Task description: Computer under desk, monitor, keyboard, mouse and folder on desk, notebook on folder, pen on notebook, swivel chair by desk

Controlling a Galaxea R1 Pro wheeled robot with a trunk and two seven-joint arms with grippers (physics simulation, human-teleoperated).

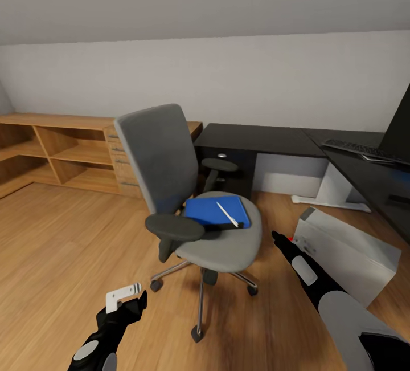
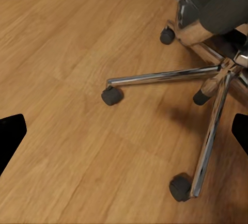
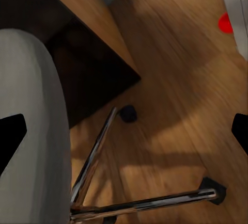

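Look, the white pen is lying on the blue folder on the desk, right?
Not quite. The pen does lie on the blue folder, but that sits on the chair seat, not on the desk. The head view shows it.

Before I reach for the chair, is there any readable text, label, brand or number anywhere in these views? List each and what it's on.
None: no word, label, brand or number can be read in any view.
Keyboard on the desk: key legends too small and blurred to read.
Computer: only a plain red dot on its face, no lettering.
Blue folder and pen on the swivel chair: no visible markings.
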